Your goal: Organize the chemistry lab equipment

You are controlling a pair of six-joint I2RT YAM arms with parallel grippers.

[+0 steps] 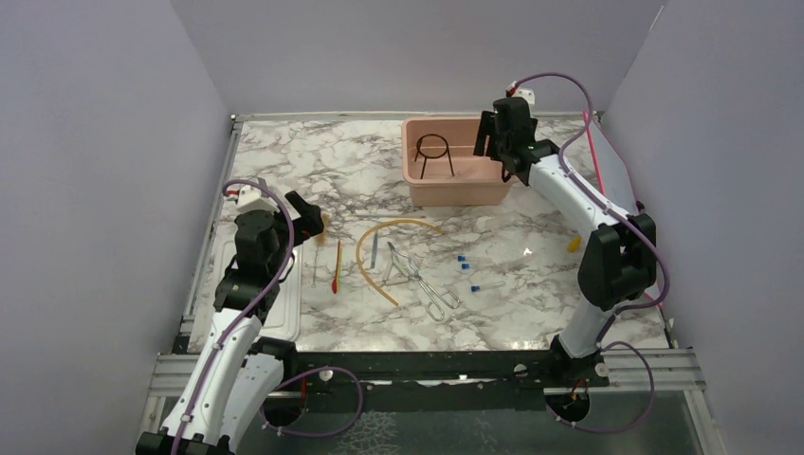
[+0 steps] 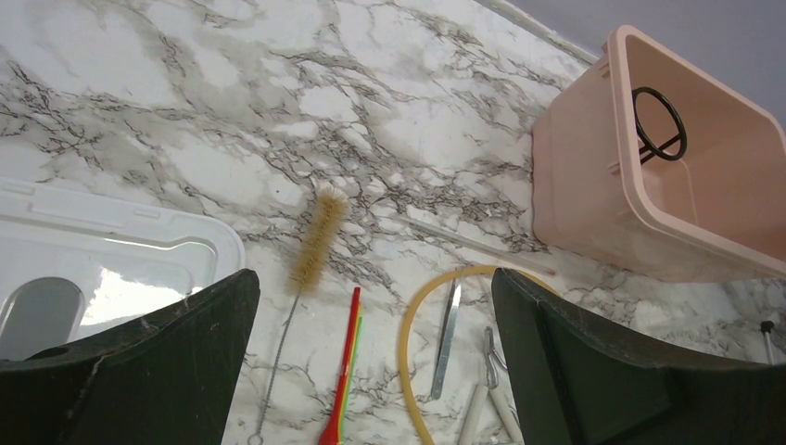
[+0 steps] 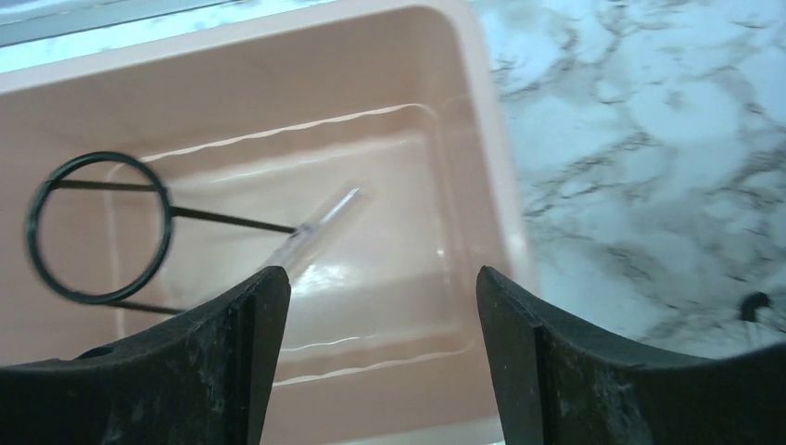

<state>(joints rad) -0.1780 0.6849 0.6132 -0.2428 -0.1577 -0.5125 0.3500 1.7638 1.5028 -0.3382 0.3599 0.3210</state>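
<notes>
The black wire ring stand (image 1: 434, 152) stands inside the pink tub (image 1: 455, 194); it also shows in the right wrist view (image 3: 97, 227) beside a clear glass tube (image 3: 320, 227). My right gripper (image 1: 501, 144) (image 3: 382, 273) is open and empty above the tub's right side. On the table lie the tan rubber tube (image 1: 393, 251) (image 2: 417, 343), red-orange rod (image 1: 337, 267) (image 2: 345, 371), silver spatula (image 1: 374, 251) (image 2: 446, 338), tongs (image 1: 422, 280) (image 2: 491, 389) and blue pieces (image 1: 463, 261). My left gripper (image 1: 308, 220) (image 2: 373, 278) is open and empty, above the table by the bottle brush.
A flat white lid (image 1: 275, 294) (image 2: 111, 250) lies at the left edge. A tan bottle brush (image 2: 315, 241) lies left of the rod. A thin clear rod (image 2: 473, 243) lies in front of the tub (image 2: 593, 185). A small yellow piece (image 1: 574, 244) sits at the right.
</notes>
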